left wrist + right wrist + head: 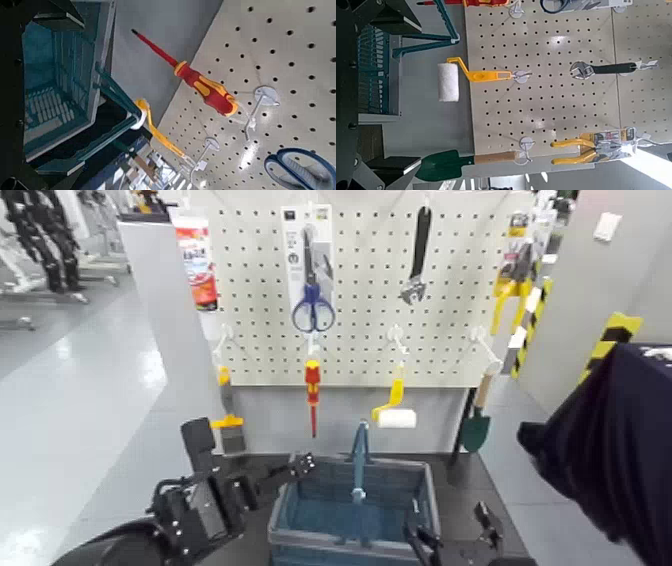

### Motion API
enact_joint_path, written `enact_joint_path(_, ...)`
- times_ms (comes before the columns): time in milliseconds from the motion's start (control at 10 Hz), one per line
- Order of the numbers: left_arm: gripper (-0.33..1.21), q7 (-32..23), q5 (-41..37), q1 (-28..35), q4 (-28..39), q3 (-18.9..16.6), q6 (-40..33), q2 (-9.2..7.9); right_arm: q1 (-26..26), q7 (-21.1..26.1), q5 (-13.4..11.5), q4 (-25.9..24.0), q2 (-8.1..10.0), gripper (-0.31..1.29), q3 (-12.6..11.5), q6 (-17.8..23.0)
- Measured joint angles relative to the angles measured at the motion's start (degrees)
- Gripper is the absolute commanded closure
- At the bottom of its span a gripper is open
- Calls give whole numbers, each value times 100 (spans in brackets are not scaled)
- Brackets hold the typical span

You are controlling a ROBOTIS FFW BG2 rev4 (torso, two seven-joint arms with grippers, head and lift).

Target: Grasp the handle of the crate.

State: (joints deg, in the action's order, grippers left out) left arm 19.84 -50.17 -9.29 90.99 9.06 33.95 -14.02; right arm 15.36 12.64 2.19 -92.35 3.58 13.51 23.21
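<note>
The grey-blue slatted crate (350,515) stands on the dark table below the pegboard. Its thin teal handle (358,452) stands upright across its middle. My left gripper (298,466) is open at the crate's far left corner, level with the rim and left of the handle, touching nothing. In the left wrist view the crate (59,75) and handle (119,95) lie ahead between the open fingers (49,11). My right gripper (452,535) is open, low at the crate's near right corner. Its wrist view shows the crate (372,71) and handle (425,37).
A white pegboard (360,300) behind the crate holds blue scissors (312,312), a red-and-yellow screwdriver (312,390), a wrench (417,255), a paint roller (395,412) and a green trowel (476,425). A dark cloth hangs over something at the right.
</note>
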Motion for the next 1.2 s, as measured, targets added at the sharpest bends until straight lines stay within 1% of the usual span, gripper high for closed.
enact_joint_path(200, 10, 94, -694, -379, -408, 215, 239, -87, -9, -1, 3, 14, -2, 14, 3, 8)
enact_joint_path(400, 10, 257, -1366, -761, -841, 508, 406, -154, -21, 1, 19, 38, -5, 14, 10, 45)
enact_joint_path(800, 9, 457, -2964, -1496, -1837, 1338, 730, -270, -86, 2, 98, 93, 19, 14, 80, 131)
enact_joint_path(1000, 9, 451, -3453, -1820, -2206, 1619, 970, -247, -111, 2, 123, 104, 29, 14, 114, 158)
enact_joint_path(1200, 10, 502, -3655, -2169, -2692, 1918, 1129, -130, -121, 2, 135, 121, 29, 14, 132, 179)
